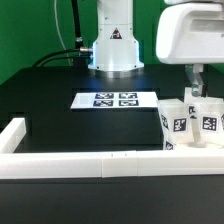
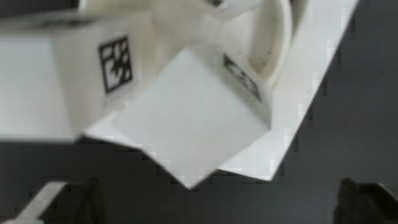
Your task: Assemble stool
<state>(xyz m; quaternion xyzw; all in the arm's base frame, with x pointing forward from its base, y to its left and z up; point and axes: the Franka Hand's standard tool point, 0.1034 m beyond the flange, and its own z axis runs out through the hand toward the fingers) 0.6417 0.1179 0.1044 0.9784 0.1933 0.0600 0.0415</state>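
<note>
Several white stool legs with black-and-white tags stand bunched at the exterior view's right: one at the front (image 1: 173, 122), one beside it (image 1: 208, 122), one behind (image 1: 194, 100). My gripper (image 1: 196, 80) hangs just above this bunch. In the wrist view a blocky leg (image 2: 187, 125) with a tag lies close below, another tagged leg (image 2: 107, 65) is beside it, and a curved white rim (image 2: 270, 45), apparently the seat disc, is behind them. My gripper (image 2: 217, 200) is open, with dark fingertips (image 2: 68, 200) far apart and nothing between them.
The marker board (image 1: 115, 99) lies flat on the black table in the middle. A long white rail (image 1: 90, 160) borders the table's front, with a short return (image 1: 14, 130) at the exterior view's left. The robot's base (image 1: 113, 45) stands at the back.
</note>
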